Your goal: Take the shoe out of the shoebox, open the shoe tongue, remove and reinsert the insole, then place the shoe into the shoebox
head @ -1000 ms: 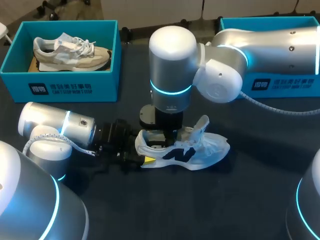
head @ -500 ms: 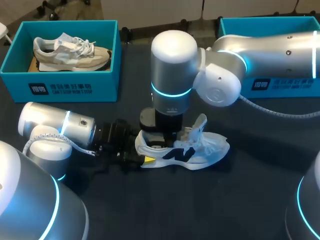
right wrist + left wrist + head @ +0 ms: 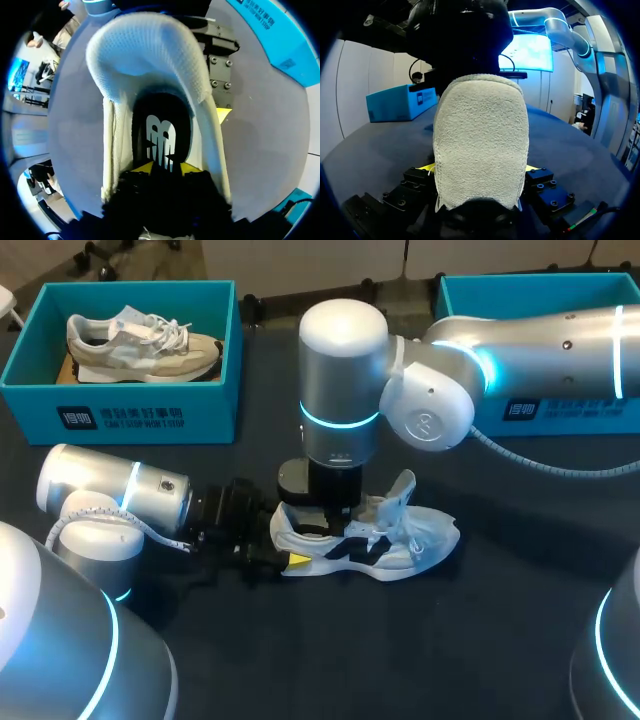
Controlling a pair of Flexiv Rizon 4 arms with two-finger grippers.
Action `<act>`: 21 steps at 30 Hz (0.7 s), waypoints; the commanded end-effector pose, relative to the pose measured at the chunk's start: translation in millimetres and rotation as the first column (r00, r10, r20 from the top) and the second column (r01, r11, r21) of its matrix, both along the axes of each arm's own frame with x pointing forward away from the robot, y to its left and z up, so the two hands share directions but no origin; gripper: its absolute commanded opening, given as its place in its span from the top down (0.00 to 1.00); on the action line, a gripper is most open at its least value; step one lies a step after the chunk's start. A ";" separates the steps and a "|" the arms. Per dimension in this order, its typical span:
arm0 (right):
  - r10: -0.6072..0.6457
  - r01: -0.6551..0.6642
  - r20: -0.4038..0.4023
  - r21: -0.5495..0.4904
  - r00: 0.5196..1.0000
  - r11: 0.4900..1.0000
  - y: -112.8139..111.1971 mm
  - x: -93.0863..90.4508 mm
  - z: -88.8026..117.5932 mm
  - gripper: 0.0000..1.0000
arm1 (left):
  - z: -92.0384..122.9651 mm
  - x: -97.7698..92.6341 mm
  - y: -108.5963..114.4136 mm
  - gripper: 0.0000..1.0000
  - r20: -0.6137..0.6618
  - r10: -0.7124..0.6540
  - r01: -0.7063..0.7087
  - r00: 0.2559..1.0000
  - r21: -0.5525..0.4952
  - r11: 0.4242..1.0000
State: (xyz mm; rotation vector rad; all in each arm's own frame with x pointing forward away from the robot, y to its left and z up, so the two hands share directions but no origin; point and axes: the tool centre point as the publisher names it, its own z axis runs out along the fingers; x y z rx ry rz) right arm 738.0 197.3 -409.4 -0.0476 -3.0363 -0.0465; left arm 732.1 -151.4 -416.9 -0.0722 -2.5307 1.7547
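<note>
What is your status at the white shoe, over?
Left gripper shut on heel of white shoe. Right gripper open, fingers inside, over insole. Nothing in the way.

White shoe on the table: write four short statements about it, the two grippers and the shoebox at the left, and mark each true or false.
1. The white shoe stands upright on the table. True.
2. The left gripper holds the white shoe by its toe. False: it is shut on the heel.
3. The right gripper reaches down into the shoe's opening, over the insole. True.
4. The shoebox at the left is empty. False: a beige sneaker lies in it.
</note>
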 end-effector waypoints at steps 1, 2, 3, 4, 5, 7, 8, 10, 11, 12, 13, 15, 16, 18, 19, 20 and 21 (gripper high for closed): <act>-0.006 0.006 -0.038 -0.003 0.999 1.000 6.6 -10.6 -52.8 1.00 | -2.2 -0.8 -1.3 1.00 0.001 0.002 -0.002 1.000 0.000 1.000; -0.013 0.013 -0.050 -0.004 0.999 1.000 6.0 -13.3 -53.7 1.00 | -2.2 -0.8 -1.3 1.00 0.001 0.002 -0.002 1.000 0.000 1.000; -0.019 0.018 -0.057 -0.006 0.998 1.000 2.8 -15.4 -56.4 1.00 | -2.2 -0.8 -1.3 1.00 0.001 0.002 -0.002 1.000 0.000 1.000; -0.027 0.027 -0.061 -0.005 0.998 1.000 0.0 -17.1 -57.5 1.00 | -2.2 -0.8 -1.3 1.00 0.001 0.002 -0.002 1.000 0.000 1.000; -0.029 0.029 -0.063 -0.007 0.998 1.000 -0.9 -17.9 -56.7 1.00 | -2.2 -0.8 -1.3 1.00 0.001 0.002 -0.002 1.000 0.000 1.000; -0.040 0.039 -0.076 -0.015 0.996 0.999 -2.3 -20.1 -51.1 1.00 | -2.2 -0.8 -1.3 1.00 0.001 0.002 -0.002 1.000 0.000 1.000; -0.040 0.039 -0.075 -0.015 0.996 0.999 -2.6 -20.6 -48.8 1.00 | -2.2 -0.8 -1.3 1.00 0.001 0.002 -0.002 1.000 0.000 1.000; -0.037 0.035 -0.089 -0.027 0.995 0.999 -4.6 -21.9 -41.2 1.00 | -2.2 -0.8 -1.3 1.00 0.001 0.002 -0.002 1.000 0.000 1.000; -0.030 0.028 -0.098 -0.021 0.995 0.999 -5.5 -22.8 -37.0 1.00 | -2.2 -0.8 -1.3 1.00 0.001 0.002 -0.002 1.000 0.000 1.000; -0.029 0.027 -0.109 -0.021 0.994 0.999 -5.9 -23.2 -34.8 1.00 | -2.2 -0.8 -1.3 1.00 0.001 0.002 -0.002 1.000 0.000 1.000; -0.019 0.019 -0.110 -0.008 0.994 1.000 -4.6 -24.0 -28.8 1.00 | -2.2 -0.8 -1.3 1.00 0.001 0.002 -0.002 1.000 0.000 1.000; -0.003 0.006 -0.130 0.017 0.991 1.000 -2.6 -25.5 -17.0 1.00 | -2.2 -0.8 -1.3 1.00 0.001 0.002 -0.002 1.000 0.000 1.000; -0.001 0.002 -0.128 0.015 0.992 1.000 -2.3 -25.9 -13.5 1.00 | -2.2 -0.8 -1.3 1.00 0.001 0.002 -0.002 1.000 0.000 1.000; 0.009 -0.006 -0.128 0.024 0.992 1.000 -3.1 -26.5 -4.6 1.00 | -2.2 -0.8 -1.3 1.00 0.001 0.002 -0.002 1.000 0.000 1.000; 0.010 -0.006 -0.126 0.028 0.992 1.000 -3.4 -26.5 -2.0 1.00 | -2.2 -0.8 -1.3 1.00 0.001 0.002 -0.002 1.000 0.000 1.000; 0.010 -0.006 -0.125 0.033 0.992 0.999 -3.9 -26.4 1.8 1.00 | -2.2 -0.8 -1.3 1.00 0.001 0.002 -0.002 1.000 0.000 1.000; 0.012 -0.007 -0.123 0.034 0.992 0.999 -4.4 -26.0 5.7 1.00 | -2.2 -0.8 -1.3 1.00 0.001 0.002 -0.002 1.000 0.000 1.000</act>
